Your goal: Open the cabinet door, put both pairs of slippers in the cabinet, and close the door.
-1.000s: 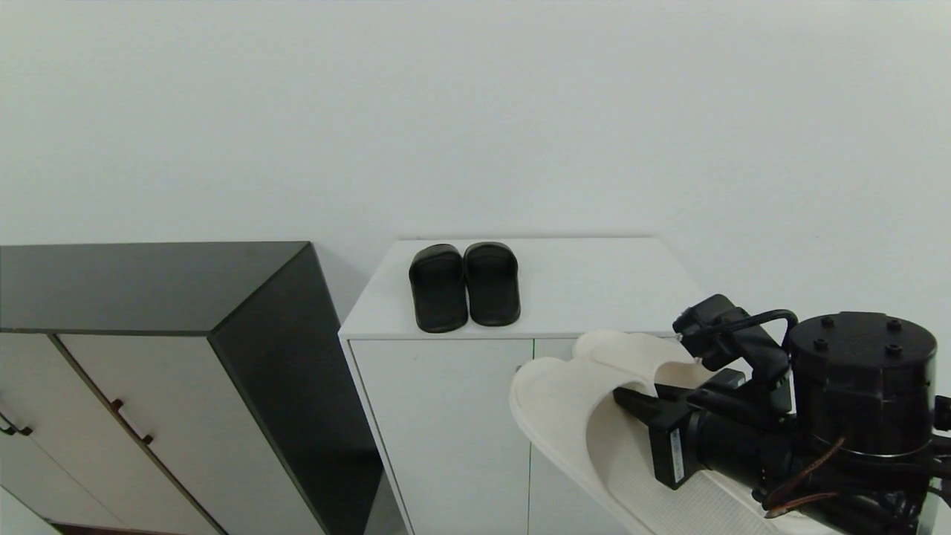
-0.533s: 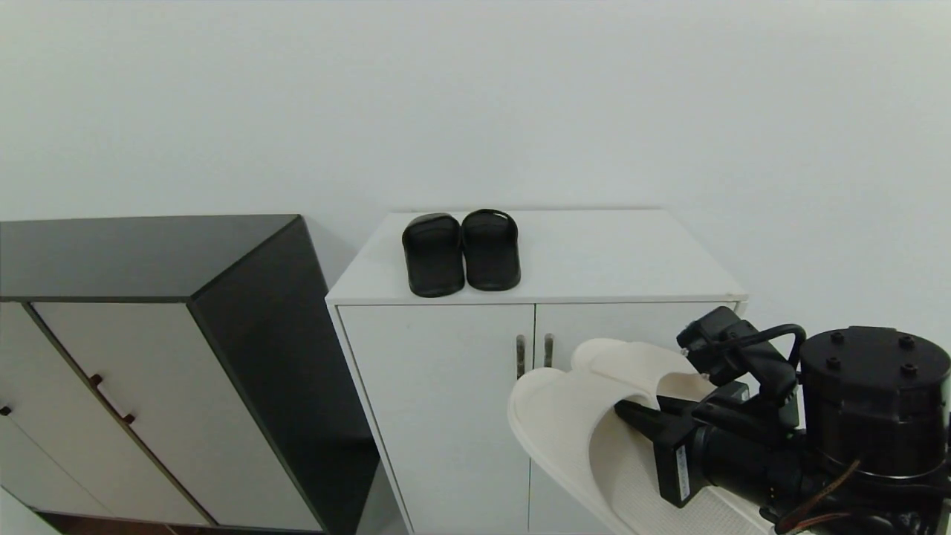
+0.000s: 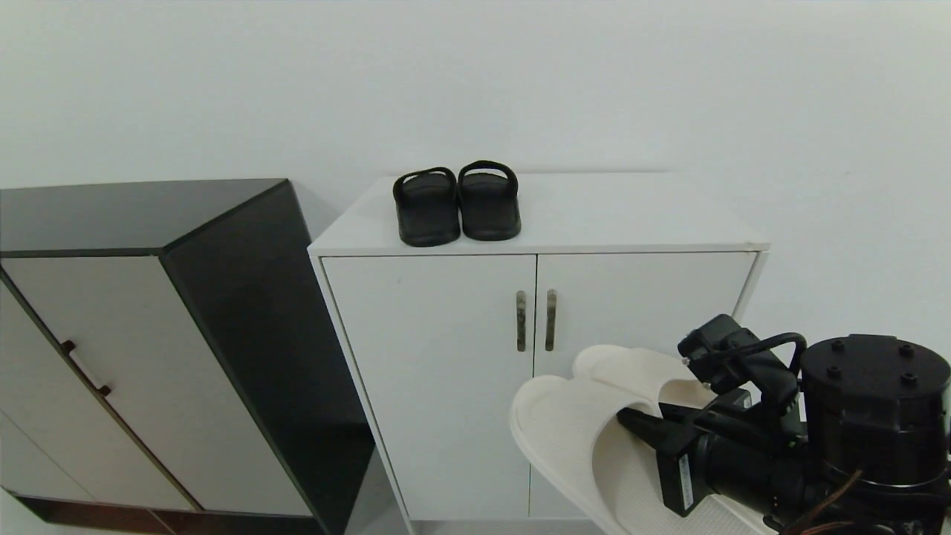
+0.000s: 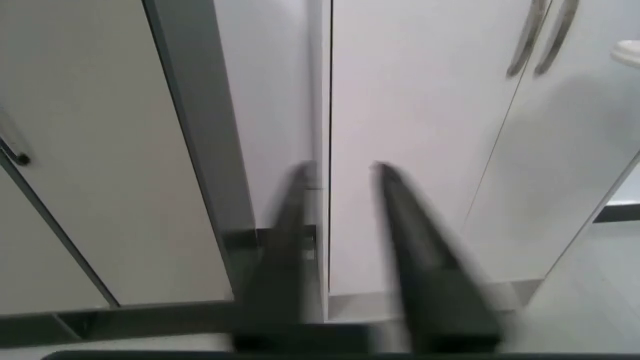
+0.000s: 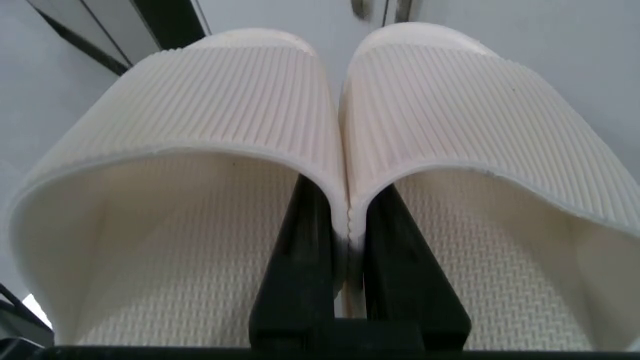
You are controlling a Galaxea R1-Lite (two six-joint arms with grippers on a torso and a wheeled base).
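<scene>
**Camera drops to door level; doors still shut**

The whole head view has shifted, so the camera moved, not the furniture. The white cabinet (image 3: 431,386) now sits higher in frame, its handles (image 3: 521,321) exposed at centre. The black slippers (image 3: 457,202) rest on its top, upper centre. The white slippers (image 3: 579,416) hang at lower right. In the right wrist view, the right gripper (image 5: 348,255) pinches their adjoining inner walls together. The left wrist view shows the left gripper (image 4: 340,175) parted and empty before the closed doors, so opening them likely falls to it.

The white slippers (image 3: 579,423) are cut off at the heels (the left gripper (image 4: 340,176) is blurred).
</scene>
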